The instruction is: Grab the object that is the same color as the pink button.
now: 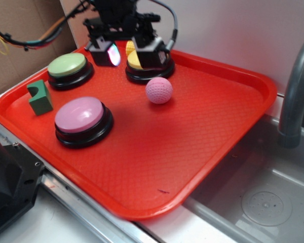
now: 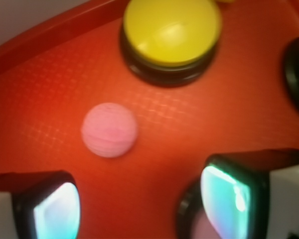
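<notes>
The small pink dimpled ball (image 1: 159, 90) lies on the red tray (image 1: 228, 126), just in front of the yellow button. The pink dome button (image 1: 80, 115) on its black base stands at the tray's front left. My gripper (image 1: 125, 53) hovers open and empty over the tray's back, by the yellow button (image 1: 137, 63). In the wrist view the ball (image 2: 109, 130) lies ahead of the gripper (image 2: 142, 204), a little left of centre and apart from both fingers. The pink button's edge (image 2: 197, 221) peeks from behind the right finger.
A green-topped button (image 1: 67, 66) and a green notched block (image 1: 40, 97) sit at the tray's left. A small yellow object (image 1: 130, 46) lies behind the yellow button. A steel sink (image 1: 263, 197) and grey faucet (image 1: 294, 91) are to the right.
</notes>
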Tool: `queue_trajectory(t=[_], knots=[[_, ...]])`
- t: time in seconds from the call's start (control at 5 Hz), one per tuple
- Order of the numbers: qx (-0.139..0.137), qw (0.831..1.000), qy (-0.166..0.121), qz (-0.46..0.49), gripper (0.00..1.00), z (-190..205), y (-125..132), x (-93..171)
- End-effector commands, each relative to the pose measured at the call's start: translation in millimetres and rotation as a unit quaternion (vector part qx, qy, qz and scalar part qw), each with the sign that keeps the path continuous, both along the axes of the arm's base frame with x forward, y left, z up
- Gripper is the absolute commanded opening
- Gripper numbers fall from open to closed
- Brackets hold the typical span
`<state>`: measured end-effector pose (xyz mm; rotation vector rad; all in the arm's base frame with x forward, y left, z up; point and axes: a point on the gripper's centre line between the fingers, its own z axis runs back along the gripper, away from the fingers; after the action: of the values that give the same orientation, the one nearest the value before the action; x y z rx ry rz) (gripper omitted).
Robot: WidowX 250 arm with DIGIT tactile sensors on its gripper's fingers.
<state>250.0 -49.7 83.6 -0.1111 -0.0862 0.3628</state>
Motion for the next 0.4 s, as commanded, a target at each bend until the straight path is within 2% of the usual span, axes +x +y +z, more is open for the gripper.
queue_trajectory(t=[0.0, 0.2], knots=[[0.018, 0.999, -0.004, 0.026, 1.0, -42.3, -22.6, 45.1], [0.045, 0.999, 0.016, 0.005, 0.78, -60.2, -25.5, 49.7]])
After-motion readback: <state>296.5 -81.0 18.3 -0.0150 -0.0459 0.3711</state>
